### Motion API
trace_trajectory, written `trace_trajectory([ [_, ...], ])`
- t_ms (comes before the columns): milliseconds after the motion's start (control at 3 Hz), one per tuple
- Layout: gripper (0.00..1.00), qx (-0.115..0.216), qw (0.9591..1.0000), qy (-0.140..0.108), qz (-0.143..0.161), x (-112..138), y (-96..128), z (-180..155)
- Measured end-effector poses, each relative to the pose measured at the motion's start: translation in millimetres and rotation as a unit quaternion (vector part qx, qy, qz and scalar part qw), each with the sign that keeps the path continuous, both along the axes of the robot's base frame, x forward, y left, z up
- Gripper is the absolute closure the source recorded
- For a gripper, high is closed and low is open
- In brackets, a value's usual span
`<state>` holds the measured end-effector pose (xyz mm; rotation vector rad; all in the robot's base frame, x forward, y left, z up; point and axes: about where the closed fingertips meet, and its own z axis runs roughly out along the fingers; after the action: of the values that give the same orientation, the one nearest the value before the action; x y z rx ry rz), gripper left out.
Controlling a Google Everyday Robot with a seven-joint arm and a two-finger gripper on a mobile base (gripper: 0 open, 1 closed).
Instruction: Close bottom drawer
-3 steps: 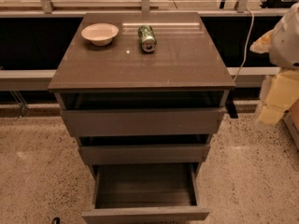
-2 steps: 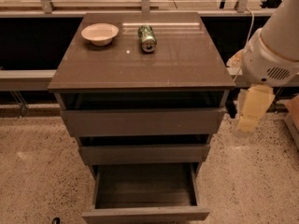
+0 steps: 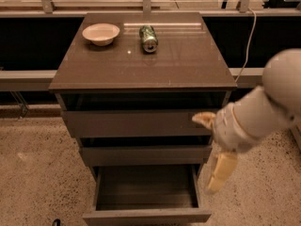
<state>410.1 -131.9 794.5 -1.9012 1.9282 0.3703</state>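
No legible text, brand or number. The can (image 3: 149, 37), near the rear edge of the bench (image 3: 141, 67), bears green print that cannot be read. The gripper (image 3: 215, 182) hangs below the front right corner.

Lab or office-type interior: speckled terrazzo floor (image 3: 28, 173), metal rail posts (image 3: 146, 1) behind grey-brown drawer cabinet (image 3: 141, 65), trailing white cable (image 3: 249, 36). Cream gripper (image 3: 217, 180) hangs at cabinet's lower right.

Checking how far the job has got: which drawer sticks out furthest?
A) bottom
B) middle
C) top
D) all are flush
A: the bottom drawer is pulled well out with its dark interior exposed, and the claw hangs just to the right of it.
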Motion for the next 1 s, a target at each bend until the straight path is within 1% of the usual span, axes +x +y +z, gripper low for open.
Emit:
trace_trajectory([
  [333,0.00,0.044,0.9987,-0.003,-0.024,-17,-4,-25],
  [667,0.00,0.048,0.9987,0.003,-0.018,-12,4,-35],
  [1000,0.00,0.082,0.9966,0.005,-0.006,4,26,-87],
])
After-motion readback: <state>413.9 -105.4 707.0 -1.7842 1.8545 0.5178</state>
